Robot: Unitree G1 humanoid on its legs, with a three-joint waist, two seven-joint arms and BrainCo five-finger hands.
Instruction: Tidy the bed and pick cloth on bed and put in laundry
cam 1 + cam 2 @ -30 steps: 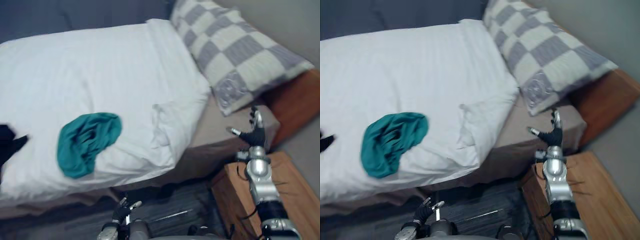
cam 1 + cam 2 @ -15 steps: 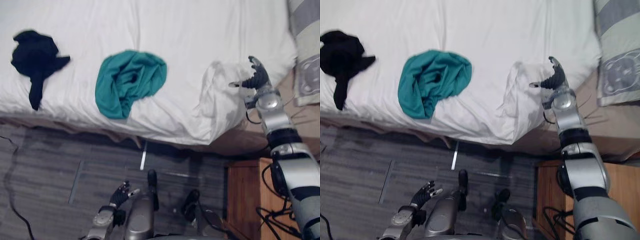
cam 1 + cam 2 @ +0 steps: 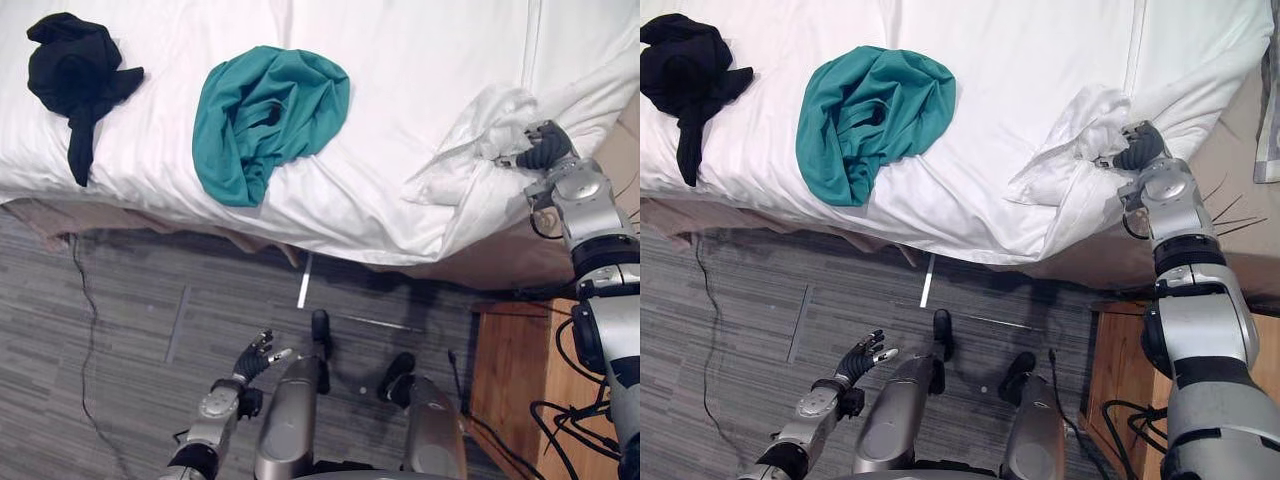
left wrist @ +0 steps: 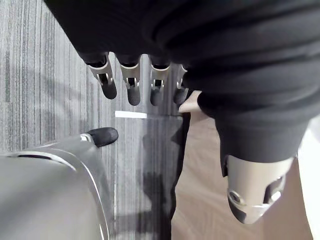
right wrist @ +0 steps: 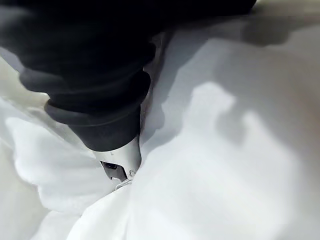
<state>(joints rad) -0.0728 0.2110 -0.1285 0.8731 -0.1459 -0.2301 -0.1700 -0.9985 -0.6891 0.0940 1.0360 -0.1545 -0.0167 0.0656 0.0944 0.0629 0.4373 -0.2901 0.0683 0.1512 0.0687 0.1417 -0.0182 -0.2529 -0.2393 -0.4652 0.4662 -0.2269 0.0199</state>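
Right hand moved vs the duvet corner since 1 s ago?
Yes. The right hand has moved from beside the duvet corner onto it, fingers now curled in the cloth.

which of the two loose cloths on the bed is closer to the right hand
The teal cloth. The black cloth lies beyond it, at the far end from the right hand.

duvet [image 3: 420, 60]: matt cloth (creased) | teal garment [image 3: 265, 120]: soft cloth | floor [image 3: 130, 300]: striped carpet tiles
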